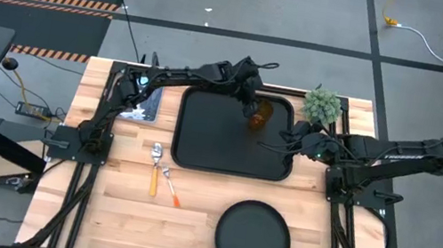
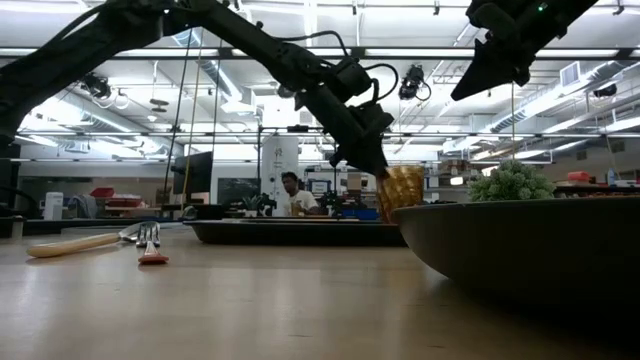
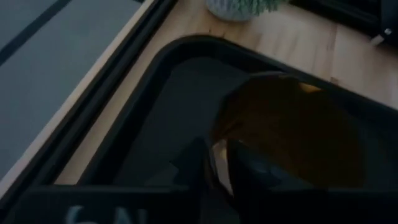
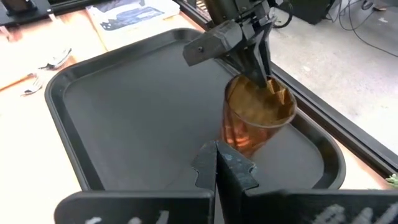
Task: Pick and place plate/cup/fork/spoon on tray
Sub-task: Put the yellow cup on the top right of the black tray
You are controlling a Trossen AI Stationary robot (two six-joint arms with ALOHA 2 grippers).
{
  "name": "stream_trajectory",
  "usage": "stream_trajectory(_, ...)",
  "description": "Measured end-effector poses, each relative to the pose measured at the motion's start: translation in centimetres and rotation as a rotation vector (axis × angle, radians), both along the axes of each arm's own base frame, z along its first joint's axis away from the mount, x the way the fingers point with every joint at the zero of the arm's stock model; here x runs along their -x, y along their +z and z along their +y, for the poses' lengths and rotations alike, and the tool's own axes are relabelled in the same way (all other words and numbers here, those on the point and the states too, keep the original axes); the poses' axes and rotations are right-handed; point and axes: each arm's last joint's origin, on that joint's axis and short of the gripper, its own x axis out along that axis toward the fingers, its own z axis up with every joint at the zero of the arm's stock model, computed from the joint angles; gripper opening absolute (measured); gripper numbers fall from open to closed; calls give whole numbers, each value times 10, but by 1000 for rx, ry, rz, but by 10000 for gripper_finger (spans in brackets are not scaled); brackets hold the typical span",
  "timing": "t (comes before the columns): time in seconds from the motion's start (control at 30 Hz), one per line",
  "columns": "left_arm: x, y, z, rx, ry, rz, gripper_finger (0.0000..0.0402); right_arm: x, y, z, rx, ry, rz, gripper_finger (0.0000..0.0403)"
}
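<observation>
The amber cup (image 1: 259,115) is over the far right part of the black tray (image 1: 210,136), and my left gripper (image 4: 264,71) is slightly open at its rim. Whether its base touches the tray floor, I cannot tell. My right gripper (image 4: 219,163) is shut and empty above the tray's right edge, just on the near right side of the cup (image 4: 255,115). The round black plate (image 1: 252,237) lies on the table near the front edge. The spoon (image 1: 155,165) and the fork (image 1: 171,186) lie side by side on the table, left of the tray's near corner. My left gripper is at the cup's rim (image 4: 273,93) on the far side, one finger inside the cup and one outside, with the wall between them (image 3: 221,155). The fingers come slanting down from the far left. The cup is a little tilted below them.
A small green potted plant (image 1: 322,105) stands at the far right, just beyond the tray's corner. A printed sheet (image 1: 145,107) lies on the table left of the tray. The wood between tray and plate is bare (image 1: 210,194).
</observation>
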Motion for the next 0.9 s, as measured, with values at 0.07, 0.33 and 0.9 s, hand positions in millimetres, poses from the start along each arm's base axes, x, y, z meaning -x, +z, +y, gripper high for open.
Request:
stream_trajectory(0.07,-1,1,0,-10,-2,-15,112,0,1,0,0,0,-5,9)
stream_trajectory(0.33,10,39,-3,-127,-103,-45,159,2,0,0,0,-3,4,9)
stream_trajectory(0.9,12,-6,-48,-7,-249,224,142,9,6,-2,30,-14,-20,9)
